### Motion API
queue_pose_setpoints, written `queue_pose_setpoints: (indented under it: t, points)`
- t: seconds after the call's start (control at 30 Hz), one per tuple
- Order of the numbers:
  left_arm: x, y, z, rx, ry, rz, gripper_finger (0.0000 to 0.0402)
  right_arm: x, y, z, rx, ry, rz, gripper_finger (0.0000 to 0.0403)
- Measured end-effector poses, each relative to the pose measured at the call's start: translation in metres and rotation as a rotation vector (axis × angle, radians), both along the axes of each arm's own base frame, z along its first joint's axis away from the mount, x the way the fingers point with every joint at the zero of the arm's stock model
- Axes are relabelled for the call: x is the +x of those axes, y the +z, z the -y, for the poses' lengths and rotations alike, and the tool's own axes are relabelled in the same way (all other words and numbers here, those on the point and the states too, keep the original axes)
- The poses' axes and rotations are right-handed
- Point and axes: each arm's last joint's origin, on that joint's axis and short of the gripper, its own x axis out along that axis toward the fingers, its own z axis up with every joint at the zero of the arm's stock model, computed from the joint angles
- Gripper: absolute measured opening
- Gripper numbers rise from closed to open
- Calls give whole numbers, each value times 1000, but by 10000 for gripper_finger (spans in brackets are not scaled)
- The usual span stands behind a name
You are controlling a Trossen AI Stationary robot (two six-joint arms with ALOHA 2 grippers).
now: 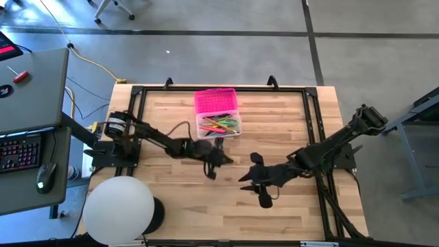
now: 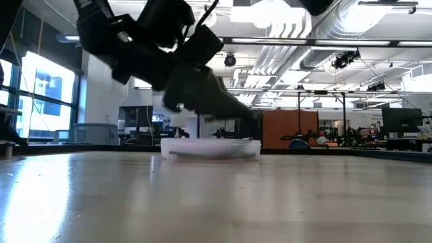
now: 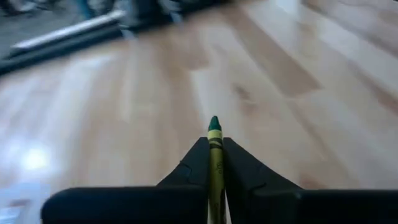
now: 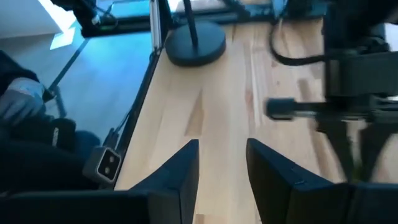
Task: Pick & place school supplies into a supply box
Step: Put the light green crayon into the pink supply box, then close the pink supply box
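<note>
The supply box (image 1: 217,113) sits at the table's far middle, with its pink lid (image 1: 216,101) open and its clear base (image 1: 218,126) holding several coloured pens. In the low view the box (image 2: 210,148) rests flat on the table. My left gripper (image 1: 217,162) is just on the near side of the box, shut on a green crayon (image 3: 215,155). My right gripper (image 1: 250,180) is open to the right of the left gripper and nearer the table's front, above bare wood. Its fingers (image 4: 186,165) hold nothing. My left gripper pinches the green crayon between its two fingers (image 3: 198,163). The crayon lies along the fingers, and its pointed tip (image 3: 214,124) sticks out past their free ends. The rest of the crayon shows between the fingers, with the bare table surface beyond.
A black frame rail (image 1: 137,123) runs round the table's edges. A white dome (image 1: 119,209) stands at the near left corner, and its round black base (image 4: 196,42) shows in the right wrist view. A desk with a keyboard (image 1: 19,151) stands left of the table. A person's hand (image 4: 22,99) is beside the table.
</note>
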Motion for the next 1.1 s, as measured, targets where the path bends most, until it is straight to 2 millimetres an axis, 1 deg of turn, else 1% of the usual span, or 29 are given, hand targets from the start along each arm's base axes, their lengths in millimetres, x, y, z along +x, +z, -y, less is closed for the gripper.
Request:
queue_pose_setpoints:
  t: [0.1,0.17,0.3,0.37,0.43,0.5,0.63,0.73,0.83,0.93,1.03,1.1]
  points:
    - [-1,15,-33,20,136,41,50,-7,6,-4,-27,-9,34,113]
    - [-3,19,-60,4,264,38,50,-9,6,-7,-43,-12,38,113]
    - [-12,16,-109,-159,438,22,69,-13,4,-11,-74,-18,30,113]
    - [-17,8,-127,-236,498,-17,82,-14,3,-10,-90,-33,18,113]
    - [-23,-1,-139,-278,561,-78,94,-14,2,-9,-107,-50,14,113]
    - [-25,-3,-147,-285,600,-84,106,-14,2,-9,-119,-57,17,113]
    - [-25,-3,-148,-265,594,-80,135,-13,2,-8,-147,-79,26,113]
    - [-23,4,-148,-247,582,-31,159,-13,2,-7,-155,-94,31,113]
    - [-18,19,-152,-230,640,20,177,-13,3,-8,-143,-87,35,113]
    - [-15,45,-161,-193,720,83,182,-10,7,-7,-182,-98,89,113]
    - [-12,69,-173,-169,789,115,173,-5,9,-2,-257,-97,123,113]
    - [-12,79,-183,-180,803,80,156,-3,9,3,-297,-108,135,113]
